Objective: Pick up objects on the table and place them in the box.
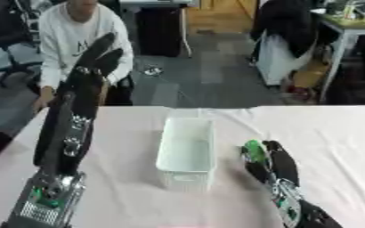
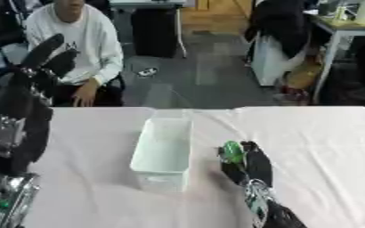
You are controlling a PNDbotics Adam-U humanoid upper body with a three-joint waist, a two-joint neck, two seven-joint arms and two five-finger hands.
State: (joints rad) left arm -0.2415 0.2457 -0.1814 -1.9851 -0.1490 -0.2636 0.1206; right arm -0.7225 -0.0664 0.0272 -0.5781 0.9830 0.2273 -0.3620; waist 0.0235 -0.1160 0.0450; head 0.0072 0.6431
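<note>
A white open-topped box [image 1: 187, 153] stands in the middle of the pale table [image 1: 334, 129], and I see nothing inside it. Just right of the box, my right hand [image 1: 273, 165] has its fingers curled round a small green object [image 1: 255, 151], low over the table. My left arm rises at the left side, with the left hand [image 1: 98, 58] held high above the table, fingers straight and empty.
A person in a white top sits beyond the table's far left edge, behind my raised left hand. Chairs, a desk and a grey floor lie beyond the far edge. Bare tabletop stretches to the right of the box.
</note>
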